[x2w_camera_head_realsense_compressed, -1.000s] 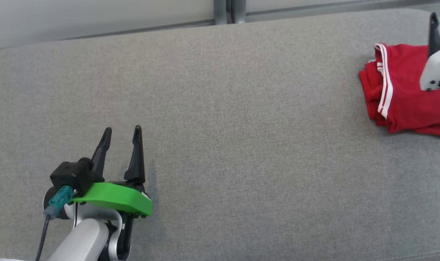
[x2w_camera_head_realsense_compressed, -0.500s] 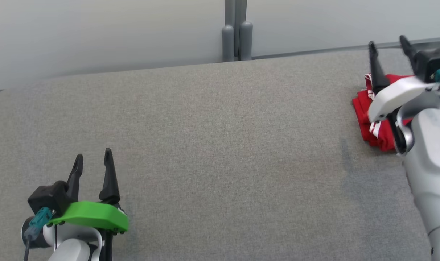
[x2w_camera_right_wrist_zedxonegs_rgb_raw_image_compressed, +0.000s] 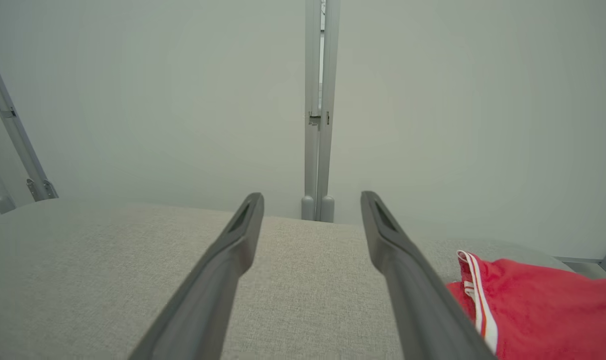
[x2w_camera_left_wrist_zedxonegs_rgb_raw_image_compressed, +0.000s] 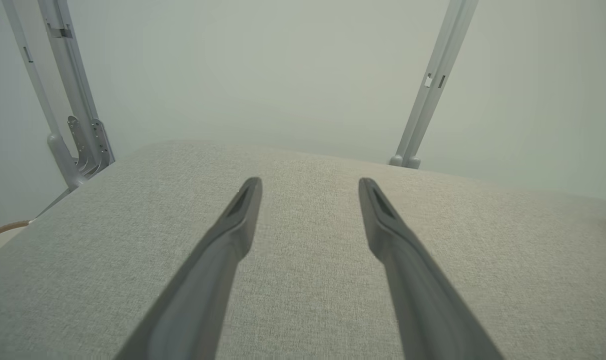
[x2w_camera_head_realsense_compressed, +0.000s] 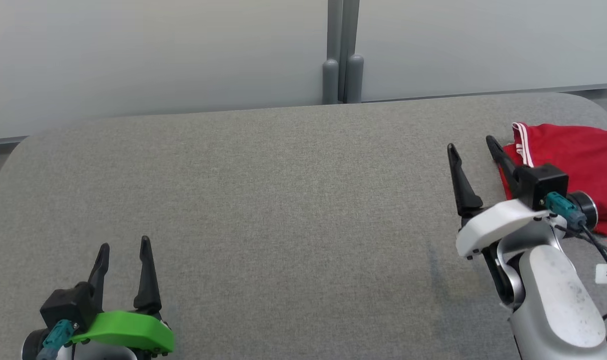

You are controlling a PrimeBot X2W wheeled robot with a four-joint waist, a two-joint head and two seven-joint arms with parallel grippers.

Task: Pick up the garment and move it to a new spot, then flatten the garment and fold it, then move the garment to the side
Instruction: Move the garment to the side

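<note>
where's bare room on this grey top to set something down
The middle of the grey top is bare, from the left tool to the right tool. It is crowded at the right end, by the red garment.

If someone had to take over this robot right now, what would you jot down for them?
Left pincer: open, empty, over the bare table at its near left.
Right pincer: open, empty, just left of the garment.
Garment: red with white stripes, lying compact at the table's right end, held by nothing.
Done: it looks folded and set to the side.
To do: probably nothing. Check that the fold is neat, since part of it runs past the head view's edge.
</note>
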